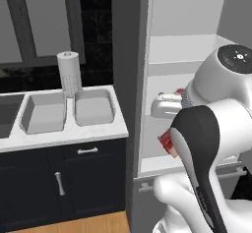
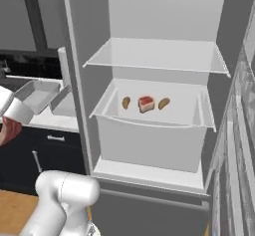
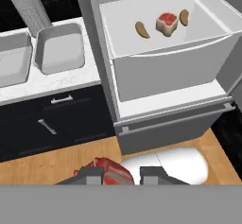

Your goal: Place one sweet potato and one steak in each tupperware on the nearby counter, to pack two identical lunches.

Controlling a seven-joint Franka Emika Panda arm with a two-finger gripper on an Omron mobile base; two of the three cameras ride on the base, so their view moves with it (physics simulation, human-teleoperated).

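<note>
Held steak (image 3: 109, 173): red slab with pale fat edge, clamped between the partly open fingers (image 3: 122, 176), lower part cut off. Second steak (image 3: 167, 22) lies between two sweet potatoes (image 3: 142, 29) on the fridge shelf (image 3: 208, 15). Both tupperwares (image 3: 61, 53) sit on the worktop (image 3: 56, 83).

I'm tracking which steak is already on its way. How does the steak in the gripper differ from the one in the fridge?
The held steak sits pinched between the fingers of the partly open gripper, out over the wooden floor; the fridge steak lies free on the fridge shelf. The fridge steak has a sweet potato on either side; the held steak has none. Both are red with pale fat edging.
</note>
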